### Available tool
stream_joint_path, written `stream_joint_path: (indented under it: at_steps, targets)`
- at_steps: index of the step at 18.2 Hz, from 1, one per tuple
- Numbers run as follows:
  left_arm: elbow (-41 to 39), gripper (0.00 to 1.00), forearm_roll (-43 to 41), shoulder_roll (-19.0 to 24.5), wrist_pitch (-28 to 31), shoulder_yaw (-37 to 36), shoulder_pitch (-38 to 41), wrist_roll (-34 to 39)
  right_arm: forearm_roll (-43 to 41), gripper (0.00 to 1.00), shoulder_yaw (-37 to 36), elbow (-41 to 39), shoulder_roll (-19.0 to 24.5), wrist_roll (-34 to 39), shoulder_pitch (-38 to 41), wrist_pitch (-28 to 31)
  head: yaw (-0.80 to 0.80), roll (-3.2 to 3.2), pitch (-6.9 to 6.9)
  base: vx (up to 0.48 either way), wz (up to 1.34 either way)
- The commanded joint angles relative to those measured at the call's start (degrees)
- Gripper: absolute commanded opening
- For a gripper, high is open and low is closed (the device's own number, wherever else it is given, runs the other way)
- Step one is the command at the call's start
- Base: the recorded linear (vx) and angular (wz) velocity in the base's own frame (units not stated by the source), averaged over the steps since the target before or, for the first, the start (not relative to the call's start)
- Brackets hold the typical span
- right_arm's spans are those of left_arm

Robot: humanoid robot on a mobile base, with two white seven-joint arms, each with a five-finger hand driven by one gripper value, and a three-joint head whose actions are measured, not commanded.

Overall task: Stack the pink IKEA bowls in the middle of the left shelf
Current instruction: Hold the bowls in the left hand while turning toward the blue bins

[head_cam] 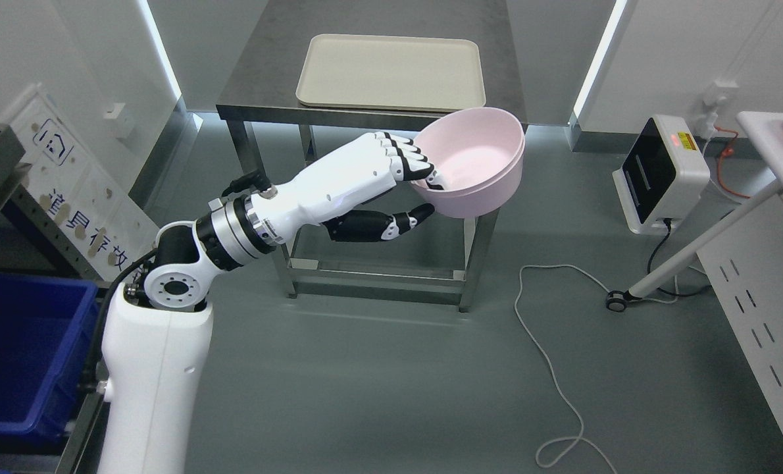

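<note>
My left hand (424, 191) holds a pink bowl (477, 161) in the air, in front of the steel table's near right corner. Its fingers (408, 158) hook over the bowl's left rim into the inside, and the thumb (411, 218) presses under the outer wall. The bowl is tilted a little, its opening facing up and towards me, and it looks like two nested bowls. The left arm comes in from the lower left. No right arm shows.
A steel table (260, 92) stands ahead with a cream tray (391, 69) on it. Blue bins (23, 349) sit on a rack at the left. A white device (661, 174), a floor cable (549, 355) and a white table's leg (701, 247) are on the right.
</note>
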Motion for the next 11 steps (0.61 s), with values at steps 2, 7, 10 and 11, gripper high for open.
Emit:
stream_joint_path:
  at_steps: [2,7,10,11]
  targets:
    - [-1.73,0.07,0.05,1.00,0.81,2.81,-0.51,0.02,0.00,1.00,-0.62,-1.94,-1.00,0.02,0.07,-0.04,0.00,0.00,0.00,-0.376,0.17]
    - [-1.73,0.07,0.05,1.00,0.81,2.81,-0.60,0.02,0.00,1.00,-0.62,-1.94,-1.00,0.02,0.07,-0.04,0.00,0.00,0.00,-0.365,0.34]
    - [-1.73,0.07,0.05,1.00,0.90,2.81,-1.30,0.02,0.00,1.00,-0.62,-1.94,-1.00,0.02,0.07,-0.04,0.00,0.00,0.00,-0.316,0.73]
    - [-1.73,0.07,0.05,1.00,1.07,2.72,-1.56,0.02,0.00,1.00,-0.62,-1.94,-1.00,0.02,0.07,-0.04,0.00,0.00,0.00,-0.307,1.01]
